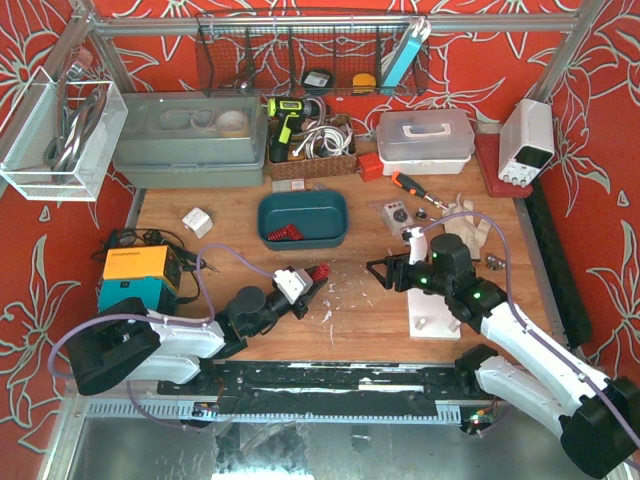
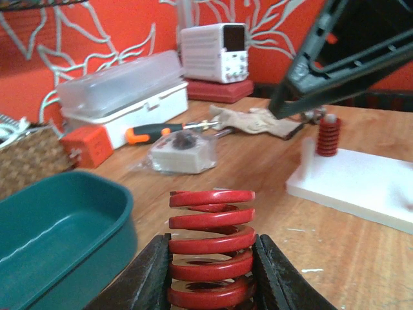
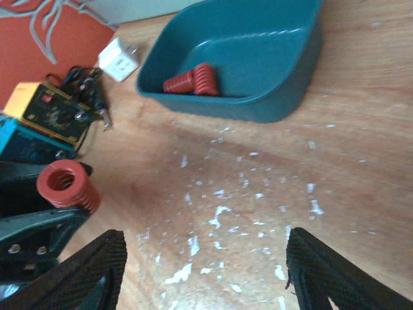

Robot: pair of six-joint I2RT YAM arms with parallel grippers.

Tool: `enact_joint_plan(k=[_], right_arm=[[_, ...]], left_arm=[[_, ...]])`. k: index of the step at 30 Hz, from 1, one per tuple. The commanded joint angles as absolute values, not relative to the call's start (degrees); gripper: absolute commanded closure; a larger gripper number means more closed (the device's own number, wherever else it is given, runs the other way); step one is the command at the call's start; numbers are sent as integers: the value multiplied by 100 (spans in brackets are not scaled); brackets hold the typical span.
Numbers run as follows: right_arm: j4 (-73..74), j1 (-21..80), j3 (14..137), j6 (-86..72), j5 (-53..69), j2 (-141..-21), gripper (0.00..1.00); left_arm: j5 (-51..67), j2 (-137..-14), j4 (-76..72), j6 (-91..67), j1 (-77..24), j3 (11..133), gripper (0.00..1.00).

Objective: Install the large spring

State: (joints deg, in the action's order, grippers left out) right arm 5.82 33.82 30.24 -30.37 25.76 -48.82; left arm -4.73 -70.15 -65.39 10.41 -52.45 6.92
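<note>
1. Gripping the large spring [image 2: 211, 239] by its lower coils, the left gripper [image 2: 211, 290] stands narrow, with one finger pressed on each side. The top coils stick out free past the fingertips.
2. The spring is red and held over the table [image 1: 360, 310], just off the near side of the bin [image 1: 300, 197], a little toward the bin's right end.
3. The right gripper [image 1: 379, 272] is spread wide with nothing between its fingers. It hangs off the bin's near right corner, its tips turned toward the held spring, with a gap between the two.
4. From the right wrist, the spring's open end faces the camera and the bin lies beyond it.
5. Inside the bin, two more red springs [image 3: 189, 81] lie side by side, touching, against the near wall toward the left end.
6. A white plate [image 2: 361, 184] lies flat on the table, farther from the bin's near right corner than the right gripper is. A small spring [image 2: 328, 135] stands upright on a peg at one corner of the plate.
7. White flecks [image 3: 219, 213] are scattered on the wood along the bin's near side.
</note>
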Motion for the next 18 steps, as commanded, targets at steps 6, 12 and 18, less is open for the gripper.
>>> enact_joint_plan(k=[6,12,18], right_arm=[[11,4413,3666,-3191,2951,-5367,33],[-17,4566,3799,-3189,2960,-5731,35],[0,4713,3859,-3130,2987,-6018,35]], left_arm=[[196,-6887,-7141,1650,-5361,595,100],[212,-6735,-7145,1684,-5375,520,100],[329,-6707,-7181,1701,-5379,495,100]])
